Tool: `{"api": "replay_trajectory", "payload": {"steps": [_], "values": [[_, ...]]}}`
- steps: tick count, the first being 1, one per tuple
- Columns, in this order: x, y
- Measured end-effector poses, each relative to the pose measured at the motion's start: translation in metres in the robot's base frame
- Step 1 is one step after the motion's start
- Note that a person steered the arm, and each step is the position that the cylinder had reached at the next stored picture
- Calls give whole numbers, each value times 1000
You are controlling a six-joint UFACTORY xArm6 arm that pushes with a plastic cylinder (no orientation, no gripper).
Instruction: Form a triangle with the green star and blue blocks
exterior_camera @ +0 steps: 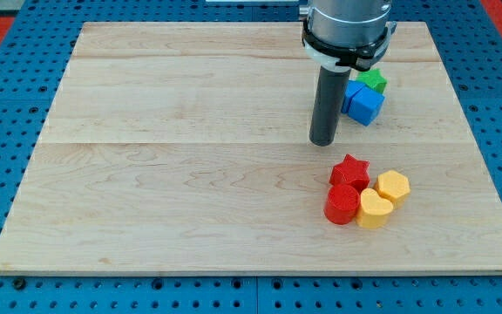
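Observation:
The green star [374, 80] lies at the view's upper right of the wooden board. A blue cube [365, 104] sits just below it, touching it. A second blue block [347, 94] shows at the cube's left, its left edge at the rod. My tip [322, 140] rests on the board just left of and a little below the blue blocks, close to them.
A red star [350, 169], a red cylinder [342, 205], a yellow heart [374, 210] and a yellow hexagon [392, 187] cluster at the view's lower right. The board [146, 174] lies on a blue pegboard surface.

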State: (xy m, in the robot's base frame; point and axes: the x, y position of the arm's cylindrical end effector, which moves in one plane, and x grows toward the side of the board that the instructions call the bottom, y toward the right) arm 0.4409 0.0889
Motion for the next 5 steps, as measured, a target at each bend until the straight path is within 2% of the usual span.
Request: {"api": "replay_trajectory", "payload": {"steps": [1,2,3,4,5], "values": [[4,69],[-17,101],[-70,105],[-99,74],[-100,6]]}}
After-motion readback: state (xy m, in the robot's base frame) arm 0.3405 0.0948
